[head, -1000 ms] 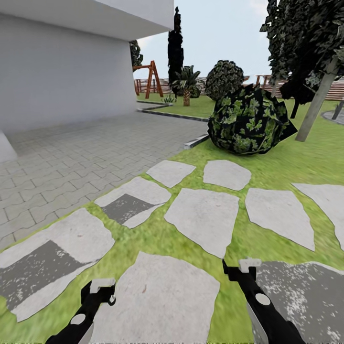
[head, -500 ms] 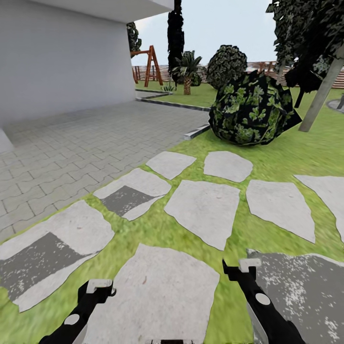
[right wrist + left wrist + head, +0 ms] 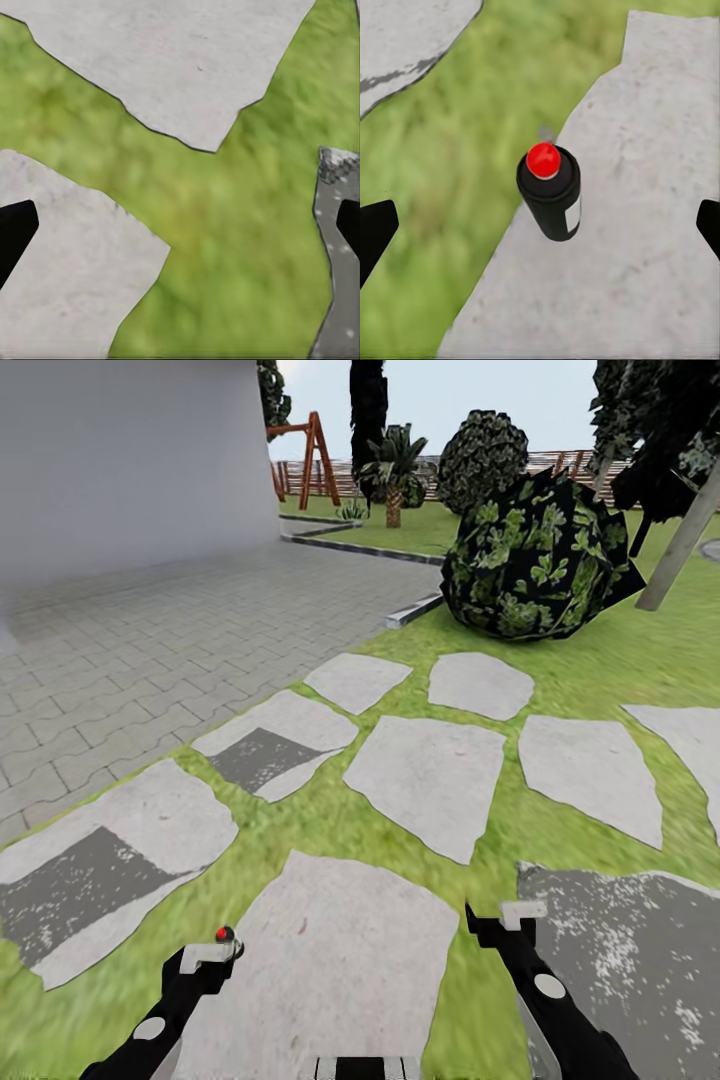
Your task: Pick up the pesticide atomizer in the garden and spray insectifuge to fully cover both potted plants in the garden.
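**Desk:** The pesticide atomizer (image 3: 552, 193) — where is it?

**Photographer:** Upright at the edge of a pale stepping stone (image 3: 615, 247), grass (image 3: 442, 150) beside it. In the left wrist view it sits at the centre of the frame: dark body, red cap, a sliver of white label. In the head view only the red cap (image 3: 224, 934) peeks out at lower left, just above the left gripper (image 3: 205, 958).

**Desk:** Is the gripper on it?

**Photographer:** No. The left gripper (image 3: 540, 229) is spread wide, its dark fingertips (image 3: 373, 229) at the frame's two side edges, well apart from the bottle and holding nothing. The right gripper (image 3: 180, 229) is just as wide and empty, over grass and stone; it appears at lower right of the head view (image 3: 515, 922).

**Desk:** How would it handle?

**Photographer:** My guess: light, stiff, smooth-sided, so possibly slippery, and slim enough to tip if nudged. The mid-body, around the label band, looks the best hold, leaving the red cap clear for spraying.

**Desk:** The potted plants?

**Photographer:** I can't pick them out. Upper frame has a round dark bush (image 3: 535, 560), a palm (image 3: 392, 465), a swing frame (image 3: 312, 445), and grey paving (image 3: 150, 630) at left.
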`<state>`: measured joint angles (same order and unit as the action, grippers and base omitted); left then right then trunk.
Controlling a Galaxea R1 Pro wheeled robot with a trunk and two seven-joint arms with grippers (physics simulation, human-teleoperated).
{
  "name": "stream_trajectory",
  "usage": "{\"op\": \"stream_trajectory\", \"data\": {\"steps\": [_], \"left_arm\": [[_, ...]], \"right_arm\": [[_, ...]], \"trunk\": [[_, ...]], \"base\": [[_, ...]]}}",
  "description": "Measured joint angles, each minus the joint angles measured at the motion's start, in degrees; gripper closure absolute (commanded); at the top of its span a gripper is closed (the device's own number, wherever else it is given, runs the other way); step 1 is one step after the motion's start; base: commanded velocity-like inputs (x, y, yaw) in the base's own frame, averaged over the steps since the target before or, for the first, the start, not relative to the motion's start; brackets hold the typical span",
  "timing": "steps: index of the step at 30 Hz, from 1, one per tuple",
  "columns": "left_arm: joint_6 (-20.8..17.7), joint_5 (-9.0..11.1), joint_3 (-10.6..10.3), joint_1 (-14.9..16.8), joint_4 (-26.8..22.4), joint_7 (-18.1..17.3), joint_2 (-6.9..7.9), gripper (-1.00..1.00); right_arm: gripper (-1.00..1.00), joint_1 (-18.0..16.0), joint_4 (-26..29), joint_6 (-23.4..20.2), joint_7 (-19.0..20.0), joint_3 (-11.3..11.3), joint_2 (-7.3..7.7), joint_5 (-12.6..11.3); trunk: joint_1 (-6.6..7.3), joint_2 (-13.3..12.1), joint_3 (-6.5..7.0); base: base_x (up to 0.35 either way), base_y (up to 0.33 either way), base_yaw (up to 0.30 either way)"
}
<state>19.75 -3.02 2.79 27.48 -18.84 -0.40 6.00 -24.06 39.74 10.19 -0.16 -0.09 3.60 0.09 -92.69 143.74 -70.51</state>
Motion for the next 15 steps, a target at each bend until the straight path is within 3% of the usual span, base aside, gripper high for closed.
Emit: {"op": "stream_trajectory", "data": {"steps": [15], "left_arm": [[0.2,0.0,0.0,0.0,0.0,0.0,-0.07,-1.0]], "right_arm": [[-1.0,0.0,0.1,0.0,0.0,0.0,0.0,0.0]], "trunk": [[-0.39,0.2,-4.68]], "base": [[0.0,0.0,0.0]]}}
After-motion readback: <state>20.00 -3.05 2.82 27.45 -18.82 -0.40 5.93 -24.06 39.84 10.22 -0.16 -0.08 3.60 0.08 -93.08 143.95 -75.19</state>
